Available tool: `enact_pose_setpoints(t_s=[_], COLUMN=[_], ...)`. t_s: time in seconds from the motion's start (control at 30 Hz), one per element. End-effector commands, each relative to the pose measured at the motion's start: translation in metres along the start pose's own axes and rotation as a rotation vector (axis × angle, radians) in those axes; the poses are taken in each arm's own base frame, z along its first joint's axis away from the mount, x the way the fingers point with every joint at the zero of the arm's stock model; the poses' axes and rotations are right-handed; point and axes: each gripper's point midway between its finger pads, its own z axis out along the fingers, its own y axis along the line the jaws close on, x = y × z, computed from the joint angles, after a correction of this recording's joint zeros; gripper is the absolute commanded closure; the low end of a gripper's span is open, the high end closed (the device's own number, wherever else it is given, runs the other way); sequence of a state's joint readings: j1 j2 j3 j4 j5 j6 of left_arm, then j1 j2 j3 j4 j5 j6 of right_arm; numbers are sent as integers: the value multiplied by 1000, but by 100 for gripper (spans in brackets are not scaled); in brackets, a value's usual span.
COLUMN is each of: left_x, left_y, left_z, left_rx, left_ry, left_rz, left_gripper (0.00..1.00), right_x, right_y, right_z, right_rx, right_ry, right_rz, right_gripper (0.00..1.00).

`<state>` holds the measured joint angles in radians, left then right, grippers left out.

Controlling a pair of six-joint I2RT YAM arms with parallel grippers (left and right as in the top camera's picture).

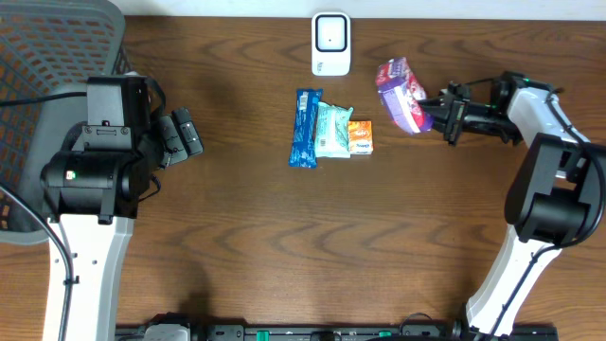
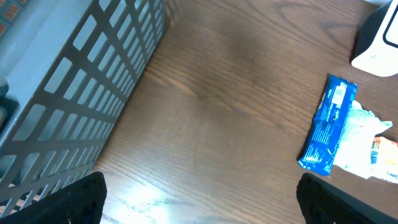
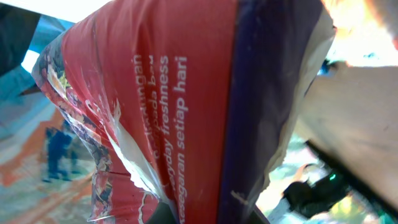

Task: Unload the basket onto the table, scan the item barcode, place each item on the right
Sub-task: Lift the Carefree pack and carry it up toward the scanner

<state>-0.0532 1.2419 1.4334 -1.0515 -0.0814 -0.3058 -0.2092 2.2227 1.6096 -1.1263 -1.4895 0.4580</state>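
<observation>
— That crinkled purple-and-red plastic packet [image 3: 186,112] pressed against the lens?
— The right hand [image 1: 434,114] is clamped on it, near the white boxy scanner [image 1: 330,43].
— And the left hand [image 1: 180,137]?
— Fingers spread wide over the brown wooden table [image 1: 246,237], beside the grey mesh basket [image 1: 57,38].

Grey lattice basket [image 1: 38,57] stands, seemingly, on the wooden table's [image 1: 246,246] left.
</observation>
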Motion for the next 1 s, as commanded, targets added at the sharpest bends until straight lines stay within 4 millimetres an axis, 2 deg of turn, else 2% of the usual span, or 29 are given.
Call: enact_pose_setpoints(t_s=[0.0, 0.23, 0.43, 0.57, 0.67, 0.73, 0.87, 0.97], left_x=[-3, -3, -3, -3, -3, -3, -3, -3], left_y=[2, 2, 2, 2, 2, 2, 2, 2], left_z=[-1, -1, -1, -1, -1, -1, -1, -1], left_rx=[-9, -9, -9, -9, -9, -9, -9, -9], left_ry=[-7, -7, -7, -7, -7, -7, -7, -7], left_rz=[10, 10, 10, 10, 10, 10, 10, 10], left_gripper=[2, 2, 2, 2, 2, 2, 2, 2], right_x=[17, 31, 31, 35, 37, 27, -18, -36], right_y=[8, 1, 1, 16, 37, 48, 76, 111], right_z=[19, 45, 48, 54, 68, 81, 95, 106], right_rx=[-32, 11, 14, 16, 58, 167, 419, 454], right_ry=[74, 126, 132, 145, 151, 86, -225, -387], right_rz=[88, 114, 79, -59, -205, -315, -552, -736], right_gripper=[99, 99, 99, 99, 99, 99, 99, 99])
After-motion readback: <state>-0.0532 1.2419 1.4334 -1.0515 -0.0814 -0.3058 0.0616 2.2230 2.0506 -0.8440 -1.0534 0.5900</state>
